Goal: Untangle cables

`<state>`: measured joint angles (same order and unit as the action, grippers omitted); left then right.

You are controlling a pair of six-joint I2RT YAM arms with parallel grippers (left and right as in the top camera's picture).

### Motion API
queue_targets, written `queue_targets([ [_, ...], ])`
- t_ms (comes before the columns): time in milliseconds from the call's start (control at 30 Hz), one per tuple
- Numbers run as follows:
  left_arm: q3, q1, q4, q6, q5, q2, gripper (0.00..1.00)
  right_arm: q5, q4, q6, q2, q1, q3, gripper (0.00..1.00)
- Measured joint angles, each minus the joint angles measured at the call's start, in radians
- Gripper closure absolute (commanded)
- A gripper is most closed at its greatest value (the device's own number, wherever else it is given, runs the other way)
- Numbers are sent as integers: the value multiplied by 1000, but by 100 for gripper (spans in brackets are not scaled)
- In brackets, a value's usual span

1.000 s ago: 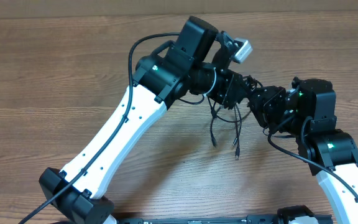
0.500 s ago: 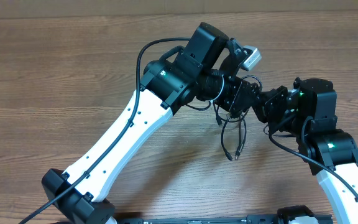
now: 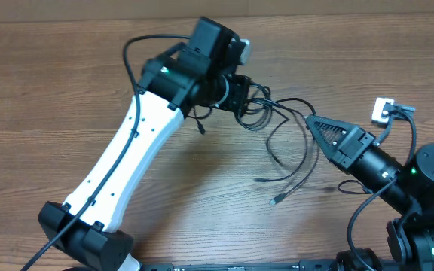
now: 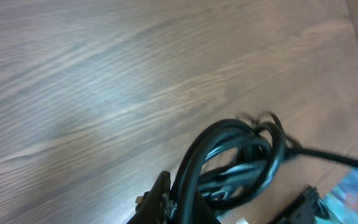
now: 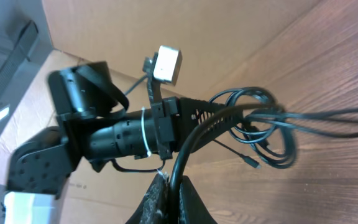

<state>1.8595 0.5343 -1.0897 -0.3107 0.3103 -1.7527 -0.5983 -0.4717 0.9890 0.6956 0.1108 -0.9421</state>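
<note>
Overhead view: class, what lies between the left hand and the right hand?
Thin black cables span the gap from the left hand to the right hand, over the wooden table. The overhead view shows this.

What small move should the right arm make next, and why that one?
Probably draw the right gripper slowly away from the left gripper, with both shut. The left one clamps the looped cables and the right one pinches one of them. The lengths between the two grippers hang slack and the loops at the left gripper are not yet pulled apart, so a gentle pull may open them.
</note>
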Motion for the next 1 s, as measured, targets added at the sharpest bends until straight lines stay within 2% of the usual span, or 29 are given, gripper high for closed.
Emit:
queue_targets([
  [167,0,-84,-42,28,-41,0,96,-4,0,7,-15,-17,0,96],
  [200,0,-99,-47,32,-47,0,95,-5,-1,7,-15,-18,0,86],
  [233,0,-115,-55,33,-50,0,96,-5,-3,8,-15,-18,0,61],
  [267,0,-127,-60,37,-55,0,96,-3,-12,11,-17,-18,0,26],
  [333,0,-143,-63,60,-49,0,96,0,-52,11,-23,-19,0,8],
  [367,0,-149,-61,86,-23,0,96,7,-91,10,-26,-19,0,4],
  [533,0,-150,-39,184,152,0,96,29,-166,-2,-26,-19,0,4],
  [667,0,-150,-21,259,362,0,96,31,-174,-42,-22,-19,0,7],
  [867,0,-134,6,288,601,0,96,45,-194,-56,66,-19,0,29],
  [1000,0,-61,33,289,625,0,96,44,-193,-50,139,-19,0,31],
])
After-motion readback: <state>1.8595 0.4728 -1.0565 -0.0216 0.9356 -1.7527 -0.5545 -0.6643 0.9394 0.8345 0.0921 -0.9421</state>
